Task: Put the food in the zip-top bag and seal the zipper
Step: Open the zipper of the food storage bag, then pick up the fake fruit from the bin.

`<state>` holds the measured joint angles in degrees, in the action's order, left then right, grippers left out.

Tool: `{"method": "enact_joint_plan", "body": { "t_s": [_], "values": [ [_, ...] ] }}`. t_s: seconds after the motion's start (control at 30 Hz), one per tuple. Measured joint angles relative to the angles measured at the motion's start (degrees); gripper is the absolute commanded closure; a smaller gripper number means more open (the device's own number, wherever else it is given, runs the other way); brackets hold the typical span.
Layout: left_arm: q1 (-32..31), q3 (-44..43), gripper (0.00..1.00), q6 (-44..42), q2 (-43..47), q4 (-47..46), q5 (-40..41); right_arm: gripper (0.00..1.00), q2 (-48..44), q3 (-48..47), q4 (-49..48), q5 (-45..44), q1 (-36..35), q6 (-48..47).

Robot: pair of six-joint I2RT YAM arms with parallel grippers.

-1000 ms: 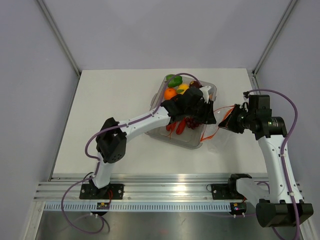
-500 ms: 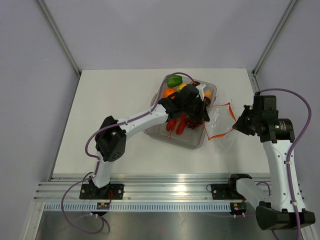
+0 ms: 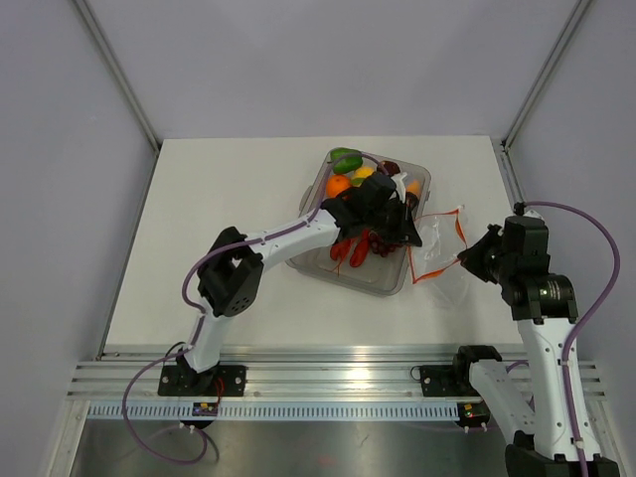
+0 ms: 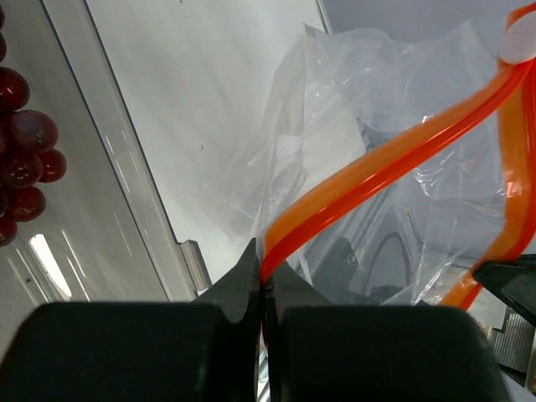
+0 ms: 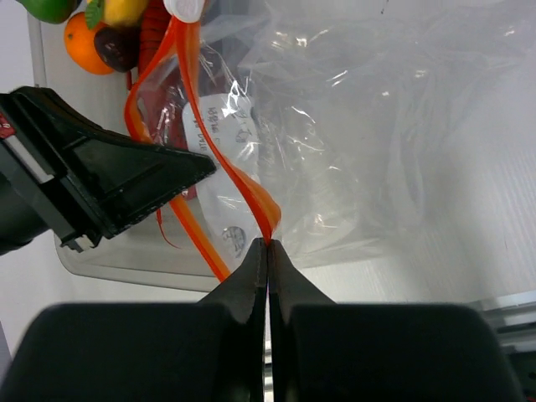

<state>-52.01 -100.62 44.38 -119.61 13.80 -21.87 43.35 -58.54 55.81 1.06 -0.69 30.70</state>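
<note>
The right tool (image 5: 268,243) has drawn away from the tray (image 3: 373,283). It and the left tool (image 4: 261,276) each pinch the zipper (image 4: 377,172) of the bag (image 5: 377,126). The food (image 3: 350,174) lies in the tray.

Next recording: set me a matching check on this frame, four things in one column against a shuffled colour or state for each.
Things:
1. zipper
2. pepper
3. tray
4. grapes

Colour or state:
a. green
b. clear-grey container
c. dark red cluster
d. orange strip pinched by the left claw and the right claw

Pairs: 1-d, 2-a, 3-b, 4-c
</note>
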Motion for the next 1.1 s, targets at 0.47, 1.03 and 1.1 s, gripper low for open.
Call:
{"method": "enact_joint_plan", "body": {
  "t_s": [0.47,1.03,1.1],
  "values": [
    [0.02,-5.16,0.25,-10.62,-3.23,8.26,-0.13,1.00,8.48,-2.12,-3.89,0.31,0.00,0.59],
    [9.64,-2.32,0.29,-26.84,5.86,16.87,0.26,1.00,11.80,-3.98,-2.27,-0.57,0.00,-1.33],
    [11.37,-2.32,0.29,-26.82,5.88,16.26,0.28,1.00,11.78,-4.09,-2.05,-0.57,0.00,-1.36]
  ]
}}
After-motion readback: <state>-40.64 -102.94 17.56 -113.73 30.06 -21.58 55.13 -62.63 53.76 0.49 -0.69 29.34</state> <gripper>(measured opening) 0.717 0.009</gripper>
